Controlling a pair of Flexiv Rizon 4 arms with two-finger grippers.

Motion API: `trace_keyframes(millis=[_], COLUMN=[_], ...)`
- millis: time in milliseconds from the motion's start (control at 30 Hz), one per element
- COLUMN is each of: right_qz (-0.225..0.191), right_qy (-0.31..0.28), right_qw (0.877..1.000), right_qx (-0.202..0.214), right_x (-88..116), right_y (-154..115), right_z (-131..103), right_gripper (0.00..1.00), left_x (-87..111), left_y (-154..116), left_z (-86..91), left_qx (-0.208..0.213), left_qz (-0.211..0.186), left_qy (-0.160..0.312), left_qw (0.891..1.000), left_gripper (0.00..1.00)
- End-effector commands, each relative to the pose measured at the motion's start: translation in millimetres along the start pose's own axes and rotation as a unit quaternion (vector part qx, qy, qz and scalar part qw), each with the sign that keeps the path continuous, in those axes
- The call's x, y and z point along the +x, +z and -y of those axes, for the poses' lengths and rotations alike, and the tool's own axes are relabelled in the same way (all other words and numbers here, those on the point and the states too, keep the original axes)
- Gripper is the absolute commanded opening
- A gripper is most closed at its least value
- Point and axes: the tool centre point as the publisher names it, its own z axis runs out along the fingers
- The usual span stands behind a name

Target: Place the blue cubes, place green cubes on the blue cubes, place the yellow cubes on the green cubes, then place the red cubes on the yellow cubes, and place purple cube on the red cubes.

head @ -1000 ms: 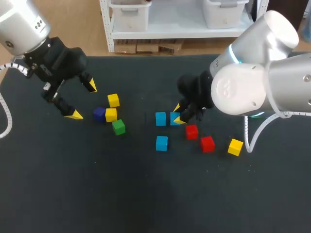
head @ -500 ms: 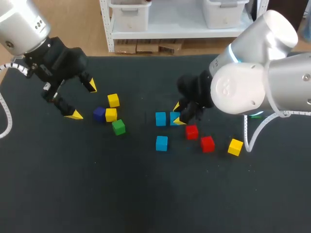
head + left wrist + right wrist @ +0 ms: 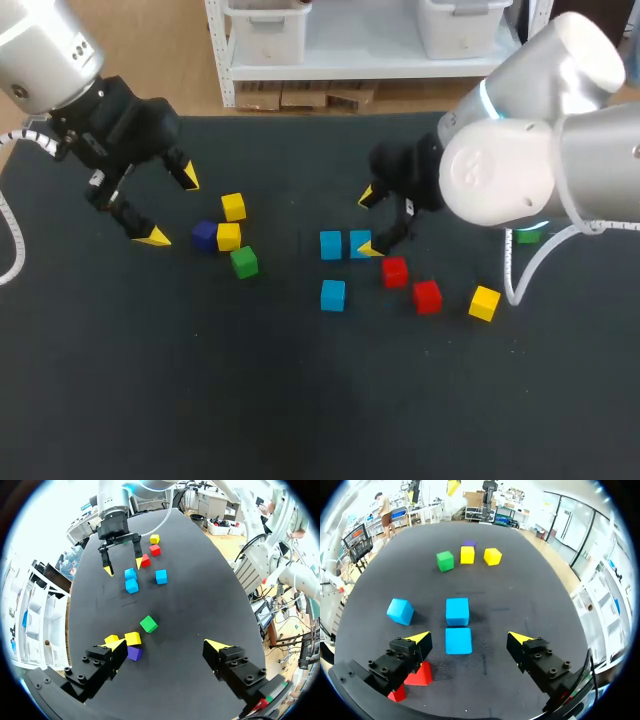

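Observation:
Two blue cubes [image 3: 331,245] [image 3: 360,243] lie side by side mid-table, and a third blue cube [image 3: 333,295] rests nearer the front. My right gripper [image 3: 368,222] hangs open just above the right one of the pair. In the right wrist view that blue cube [image 3: 458,640] lies free between the wide fingers of the right gripper [image 3: 469,638]. My left gripper [image 3: 172,208] is open and holds nothing, just left of the purple cube [image 3: 205,235], two yellow cubes [image 3: 233,206] [image 3: 228,236] and a green cube [image 3: 243,262]. Two red cubes [image 3: 394,271] [image 3: 427,296] lie right of the blue ones.
Another yellow cube [image 3: 484,302] sits at the right. A second green cube [image 3: 527,236] is partly hidden behind my right arm. Bare black mat covers the front half of the table [image 3: 300,400].
My right gripper has opened and let go of the blue cube beside the other blue one, and has risen a little. The left arm has not moved.

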Motion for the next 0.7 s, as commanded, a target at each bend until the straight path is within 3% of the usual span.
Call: trace_keyframes(millis=[33, 267, 700], right_qz=[0.032, 0.078, 0.123], right_qy=[0.002, 0.014, 0.024], right_qw=[0.999, 0.997, 0.992], right_qx=[0.007, 0.013, 0.012], right_x=[3, 11, 39], right_y=[-23, -52, -93], right_z=[-9, -12, -17], right_gripper=[1.00, 1.00, 1.00], left_x=[0.9, 0.9, 0.9], left_y=[0, 0, 0], left_z=[0.6, 0.6, 0.6], left_qx=[-0.001, -0.001, -0.001], left_qz=[0.001, 0.001, 0.001], left_qy=[0.001, 0.001, 0.001], left_qw=[1.000, 1.000, 1.000], left_gripper=[1.00, 1.00, 1.00])
